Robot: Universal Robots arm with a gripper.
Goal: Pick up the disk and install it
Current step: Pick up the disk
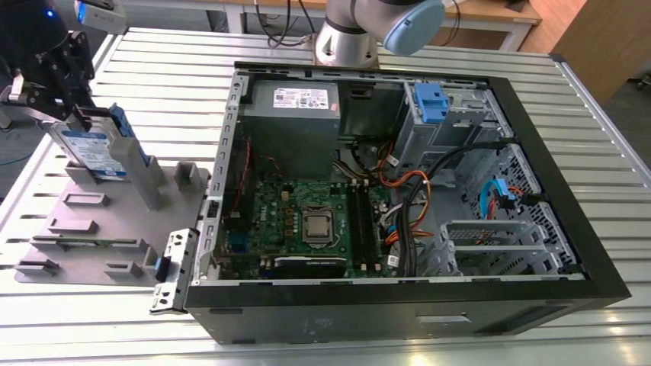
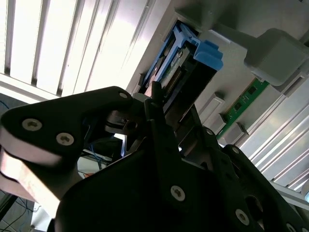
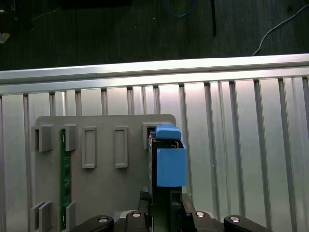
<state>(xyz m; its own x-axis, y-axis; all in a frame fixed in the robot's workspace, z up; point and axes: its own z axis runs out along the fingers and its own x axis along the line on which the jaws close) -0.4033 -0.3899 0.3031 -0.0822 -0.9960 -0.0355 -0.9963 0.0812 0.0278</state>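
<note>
Evidently early going: pick-up under way at most, install not begun. Can see the disk standing on edge in a slot of the grey holder, on the table at the exterior view's left, just beside the open case but outside it. Can place the gripper right at the disk's upper end, reaching down from above and apparently touching. Shows up closer in the first wrist view: gripper set about the near end of the blue-railed disk, holder underneath. Looks much the same in the second wrist view, with the disk hard by and in its slot. Cannot tell from any view whether clamped on the disk or merely set around it. Cannot make out any gap between disk and holder, so would judge it seated, not lifted. Inside the case, can note a drive cage with a blue latch at the far side; would take that for the likely home, as a guess only. Leaves, on this reading, nearly all of it undone: the lift out of the slot, the carry across, the install itself.
</note>
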